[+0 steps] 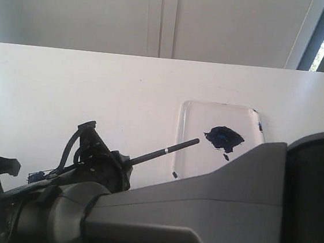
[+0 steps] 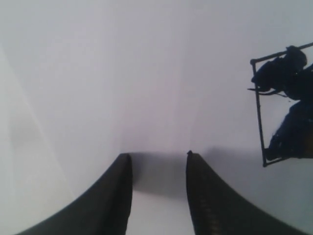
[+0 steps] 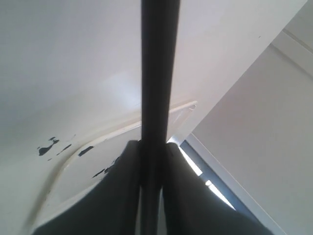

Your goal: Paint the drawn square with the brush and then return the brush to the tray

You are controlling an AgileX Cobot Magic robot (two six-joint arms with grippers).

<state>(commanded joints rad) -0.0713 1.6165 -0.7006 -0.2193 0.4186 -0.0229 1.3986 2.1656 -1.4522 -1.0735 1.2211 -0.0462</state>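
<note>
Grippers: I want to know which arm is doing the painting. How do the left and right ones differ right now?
The left gripper has its jaws apart and empty; the right gripper has its jaws shut on the brush. The left gripper faces the white surface beside the paint-smeared drawn square; the right gripper faces the tray rim. Both have dark jaws.
</note>
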